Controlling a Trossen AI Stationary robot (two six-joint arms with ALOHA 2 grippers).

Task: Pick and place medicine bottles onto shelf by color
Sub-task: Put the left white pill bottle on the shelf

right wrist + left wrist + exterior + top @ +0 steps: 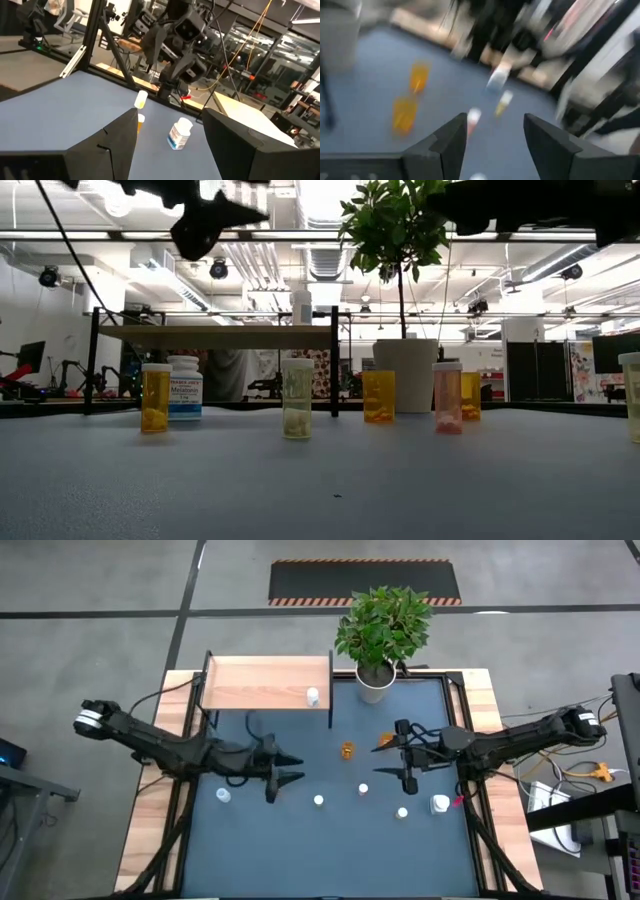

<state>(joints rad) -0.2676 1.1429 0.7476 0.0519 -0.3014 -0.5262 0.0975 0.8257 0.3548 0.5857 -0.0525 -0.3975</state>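
Observation:
Several small medicine bottles stand upright on their bases on the blue table: two orange ones and white-capped ones. One white bottle stands on the light wood shelf at the far left. My left gripper hovers open above the table's left middle, pointing right, with nothing between its fingers. My right gripper hovers open above the right middle, pointing left, also with nothing in it.
A potted plant in a white pot stands at the far edge, right of the shelf. In the low view the bottles form a loose row in front of the shelf. Bare blue table lies along the near edge.

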